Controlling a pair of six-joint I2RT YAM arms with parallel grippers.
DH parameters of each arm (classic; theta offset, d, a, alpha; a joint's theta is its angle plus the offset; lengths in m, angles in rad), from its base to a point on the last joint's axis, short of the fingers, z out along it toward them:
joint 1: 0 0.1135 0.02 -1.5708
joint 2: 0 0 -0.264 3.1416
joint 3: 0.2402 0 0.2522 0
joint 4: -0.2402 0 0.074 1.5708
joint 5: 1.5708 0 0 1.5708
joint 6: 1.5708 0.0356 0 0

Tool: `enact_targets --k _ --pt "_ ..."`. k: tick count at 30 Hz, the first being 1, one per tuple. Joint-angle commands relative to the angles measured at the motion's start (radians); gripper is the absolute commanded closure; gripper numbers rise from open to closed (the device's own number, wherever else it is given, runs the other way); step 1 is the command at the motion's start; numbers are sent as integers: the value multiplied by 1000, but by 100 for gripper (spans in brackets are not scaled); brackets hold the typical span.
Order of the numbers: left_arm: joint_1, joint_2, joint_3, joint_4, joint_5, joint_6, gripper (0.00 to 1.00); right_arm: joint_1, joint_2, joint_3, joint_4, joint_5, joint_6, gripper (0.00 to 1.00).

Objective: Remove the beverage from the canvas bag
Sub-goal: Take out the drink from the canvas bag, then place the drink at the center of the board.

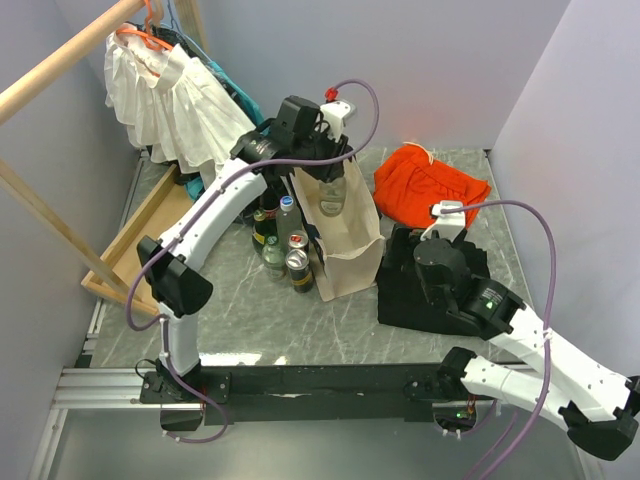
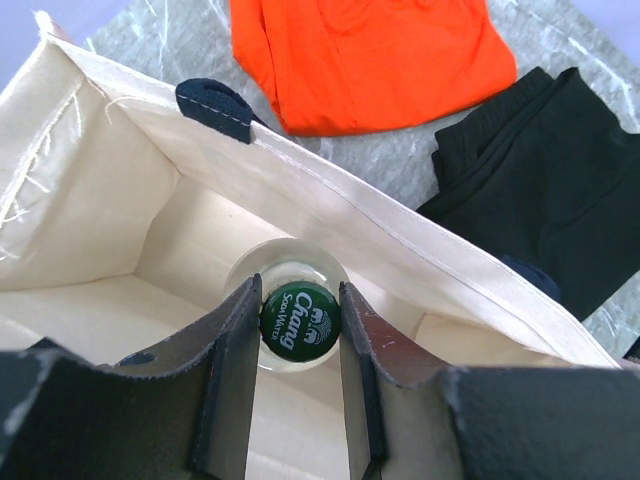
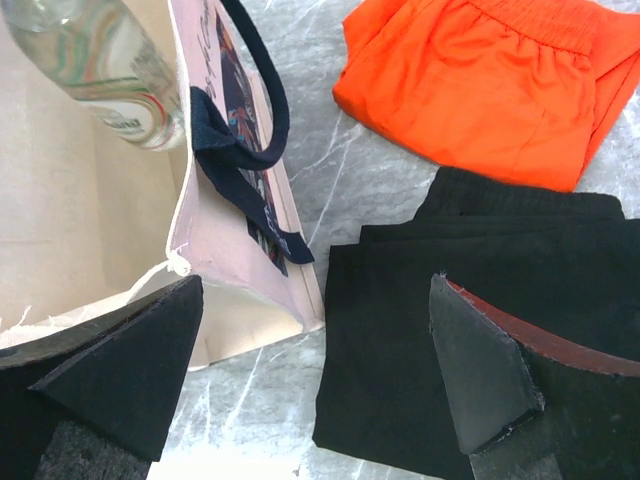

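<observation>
Grey marbled table [image 1: 250, 320], pale lilac walls, and a white garment [image 1: 170, 100] on a wooden rail [image 1: 60, 60] at the upper left of the top view. The green cap reads "Chang Soda Water": that's the clear glass bottle [image 1: 332, 195], clamped at the cap by the left gripper [image 2: 297, 310] in the open mouth of the canvas bag [image 1: 350, 250] mid-frame, with loose bottles and cans [image 1: 280, 245] just left. The right gripper [image 3: 315, 290] gapes wide, holding nothing, over the black cloth [image 3: 480, 230].

Orange cloth [image 1: 430, 185] beside black folded garment [image 1: 400, 300]; bottle-and-can cluster [image 1: 290, 240]; white garment [image 1: 175, 100] hanging.
</observation>
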Motion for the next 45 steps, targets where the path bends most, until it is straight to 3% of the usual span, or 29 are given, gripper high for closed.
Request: enact_targets --k 1,45 --pt "-4 -134 80 109 33 11 99 5 11 41 6 0 13 0" --pt "-19 -394 -46 152 -20 -6 99 4 23 52 14 -52 22 0"
